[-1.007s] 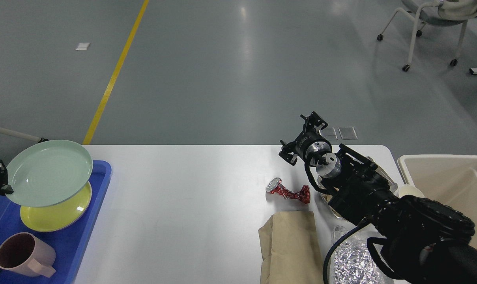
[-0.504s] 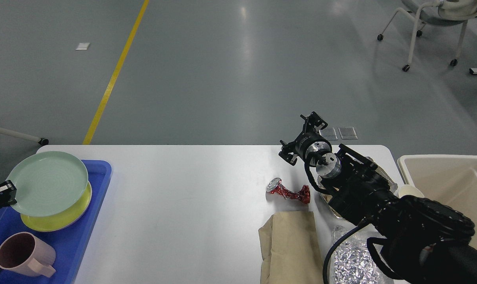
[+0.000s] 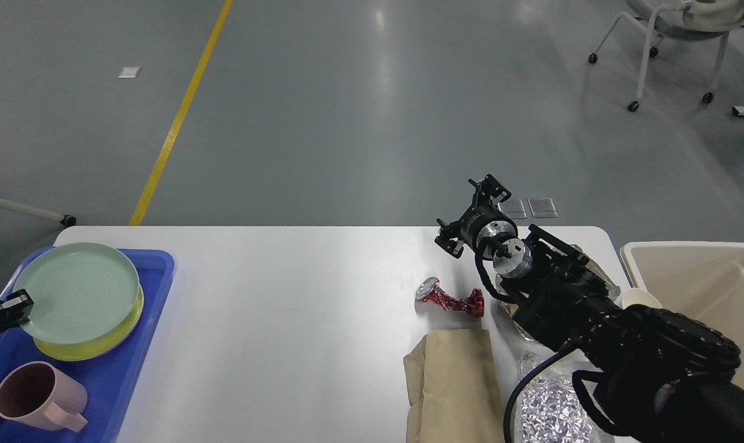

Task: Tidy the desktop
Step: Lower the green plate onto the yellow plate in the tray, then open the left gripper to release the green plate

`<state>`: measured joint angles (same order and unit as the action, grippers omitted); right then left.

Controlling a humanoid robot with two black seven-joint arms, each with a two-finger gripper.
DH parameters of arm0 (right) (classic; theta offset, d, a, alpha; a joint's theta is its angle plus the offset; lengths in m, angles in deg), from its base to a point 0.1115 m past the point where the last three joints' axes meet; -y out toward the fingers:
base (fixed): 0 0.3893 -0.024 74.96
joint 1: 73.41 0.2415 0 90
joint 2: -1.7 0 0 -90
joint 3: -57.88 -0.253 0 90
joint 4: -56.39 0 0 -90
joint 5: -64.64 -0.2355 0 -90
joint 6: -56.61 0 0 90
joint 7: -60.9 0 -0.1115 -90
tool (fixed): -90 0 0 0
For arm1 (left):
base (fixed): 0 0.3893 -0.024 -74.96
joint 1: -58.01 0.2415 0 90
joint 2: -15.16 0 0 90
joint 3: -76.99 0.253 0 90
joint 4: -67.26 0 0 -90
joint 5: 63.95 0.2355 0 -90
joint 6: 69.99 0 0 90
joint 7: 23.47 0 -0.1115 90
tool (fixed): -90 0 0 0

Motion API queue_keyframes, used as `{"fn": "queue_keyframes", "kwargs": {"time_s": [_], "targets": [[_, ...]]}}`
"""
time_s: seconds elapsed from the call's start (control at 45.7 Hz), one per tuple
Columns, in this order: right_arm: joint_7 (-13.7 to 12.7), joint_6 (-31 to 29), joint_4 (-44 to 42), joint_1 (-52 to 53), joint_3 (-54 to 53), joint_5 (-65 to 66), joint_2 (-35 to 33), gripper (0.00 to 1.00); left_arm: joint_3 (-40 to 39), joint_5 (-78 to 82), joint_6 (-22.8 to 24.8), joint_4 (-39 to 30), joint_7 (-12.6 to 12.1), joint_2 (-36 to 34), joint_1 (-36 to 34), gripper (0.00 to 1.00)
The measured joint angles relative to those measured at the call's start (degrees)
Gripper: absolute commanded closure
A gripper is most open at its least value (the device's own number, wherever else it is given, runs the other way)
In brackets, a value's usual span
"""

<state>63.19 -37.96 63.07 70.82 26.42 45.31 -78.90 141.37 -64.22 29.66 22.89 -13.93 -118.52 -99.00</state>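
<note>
left hand [image 3: 16, 306] is clamped on the rim of the green plate [image 3: 76, 291], which sits on a yellow plate [image 3: 95, 344] in the blue tray [image 3: 119, 375], pink mug [image 3: 30, 397] just below it. right hand [image 3: 470, 212] hovers over the white tabletop [image 3: 285, 307], can't tell if it's open. below it: red crumpled can [image 3: 450, 300], brown paper bag [image 3: 455, 381], foil [image 3: 550, 406]. beige bin [image 3: 692, 289] to its right. grey floor [image 3: 372, 111], yellow line [image 3: 184, 104], chair [image 3: 673, 37]

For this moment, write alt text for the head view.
The left gripper grips a green plate stacked on a yellow plate in a blue tray; the right gripper hovers over the desktop near a red crushed can.
</note>
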Motion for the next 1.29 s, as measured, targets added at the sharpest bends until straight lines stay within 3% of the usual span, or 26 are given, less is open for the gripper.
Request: {"fn": "queue_keyframes", "kwargs": {"time_s": [0.131, 0.263, 0.679, 1.007, 1.292], "targets": [[0.0, 0.0, 0.0, 0.0, 0.0, 0.0, 0.0, 0.00, -1.4, 0.0, -0.1, 0.1, -6.7, 0.5, 0.0, 0.76], [0.0, 0.0, 0.0, 0.0, 0.0, 0.0, 0.0, 0.00, -2.6, 0.0, -0.1, 0.1, -9.8, 0.5, 0.0, 0.66], [0.0, 0.0, 0.0, 0.0, 0.0, 0.0, 0.0, 0.00, -7.0, 0.0, 0.6, 0.0, -10.1, 0.5, 0.0, 0.62], [0.0, 0.0, 0.0, 0.0, 0.0, 0.0, 0.0, 0.00, -7.8, 0.1, 0.9, -0.1, -10.1, 0.6, 0.0, 0.26], [0.0, 0.0, 0.0, 0.0, 0.0, 0.0, 0.0, 0.00, -7.8, 0.1, 0.9, -0.1, -10.1, 0.5, -0.2, 0.12]]}}
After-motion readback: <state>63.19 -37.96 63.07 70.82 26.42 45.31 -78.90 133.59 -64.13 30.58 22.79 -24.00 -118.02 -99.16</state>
